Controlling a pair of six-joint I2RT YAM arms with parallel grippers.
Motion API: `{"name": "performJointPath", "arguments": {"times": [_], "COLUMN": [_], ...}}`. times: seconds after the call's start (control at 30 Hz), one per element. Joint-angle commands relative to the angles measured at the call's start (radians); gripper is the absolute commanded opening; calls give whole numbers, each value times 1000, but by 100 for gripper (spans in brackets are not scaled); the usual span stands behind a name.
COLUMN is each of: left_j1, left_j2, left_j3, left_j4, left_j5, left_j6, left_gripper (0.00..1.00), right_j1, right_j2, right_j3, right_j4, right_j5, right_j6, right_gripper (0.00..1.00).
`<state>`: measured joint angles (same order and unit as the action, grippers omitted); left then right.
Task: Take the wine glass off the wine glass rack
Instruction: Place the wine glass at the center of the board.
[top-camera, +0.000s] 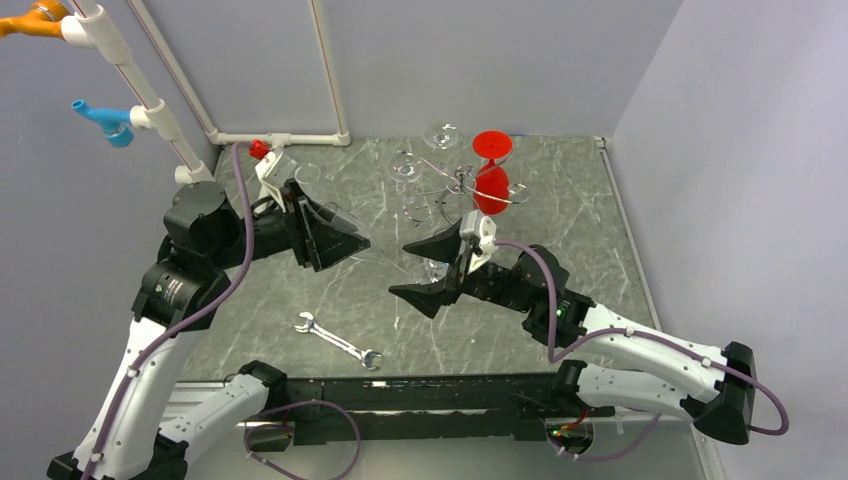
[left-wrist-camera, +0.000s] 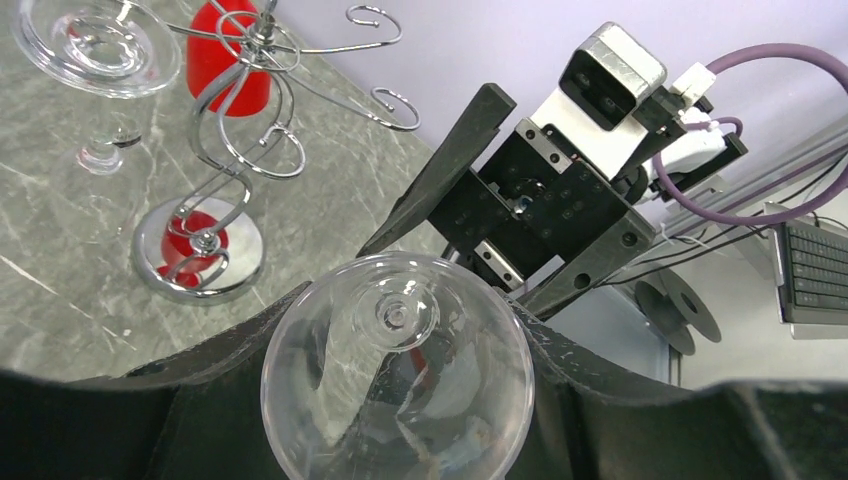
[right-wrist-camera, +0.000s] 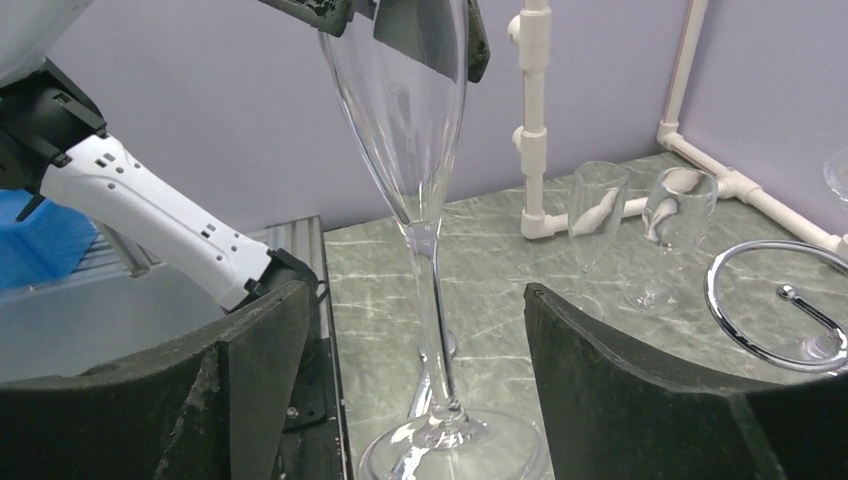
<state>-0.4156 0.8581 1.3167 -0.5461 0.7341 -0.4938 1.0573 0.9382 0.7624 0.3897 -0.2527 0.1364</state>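
A clear wine glass (top-camera: 432, 268) is held tilted above the table between my two arms. My left gripper (top-camera: 345, 245) is shut on its bowl (left-wrist-camera: 397, 390), a finger pressed to each side. The stem (right-wrist-camera: 432, 300) runs between the fingers of my right gripper (right-wrist-camera: 412, 295), which stands open, both pads well clear of the glass. The foot shows at the bottom of the right wrist view. Behind it stands the chrome wine glass rack (top-camera: 460, 185), whose round base (left-wrist-camera: 200, 250) rests on the table. A red glass (top-camera: 490, 185) hangs from one arm.
Clear glasses (top-camera: 440, 135) stand or hang round the rack, and two more (right-wrist-camera: 598, 215) stand by the white pipe frame (top-camera: 280, 138) at the back left. A silver wrench (top-camera: 338, 340) lies near the front edge. Grey walls close in the back and the right.
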Motion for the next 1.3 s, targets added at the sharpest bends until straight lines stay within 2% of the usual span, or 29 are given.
{"name": "performJointPath", "arguments": {"times": [0.0, 0.03, 0.13, 0.17, 0.47, 0.9, 1.27], "left_j1": [-3, -3, -3, -3, -3, -3, -3], "left_j2": [-30, -34, -50, -57, -92, -10, 73], "left_j3": [32, 33, 27, 22, 3, 105, 106], "left_j4": [31, 32, 42, 51, 73, -60, -56], "left_j5": [-46, -55, -80, -90, -224, -423, -532], "left_j6": [57, 65, 86, 90, 130, 255, 317], "left_gripper": [0, 0, 0, 0, 0, 0, 0], "right_j1": [7, 8, 8, 10, 12, 12, 11], "right_j2": [-36, -37, -46, -51, -114, -118, -149], "right_j3": [58, 70, 97, 104, 151, 263, 247], "right_j4": [-39, -63, -113, -122, -233, -488, -523], "right_j5": [32, 40, 77, 88, 134, 250, 373], "right_j6": [50, 61, 93, 103, 184, 249, 277], "right_gripper": [82, 83, 98, 99, 100, 100, 100]}}
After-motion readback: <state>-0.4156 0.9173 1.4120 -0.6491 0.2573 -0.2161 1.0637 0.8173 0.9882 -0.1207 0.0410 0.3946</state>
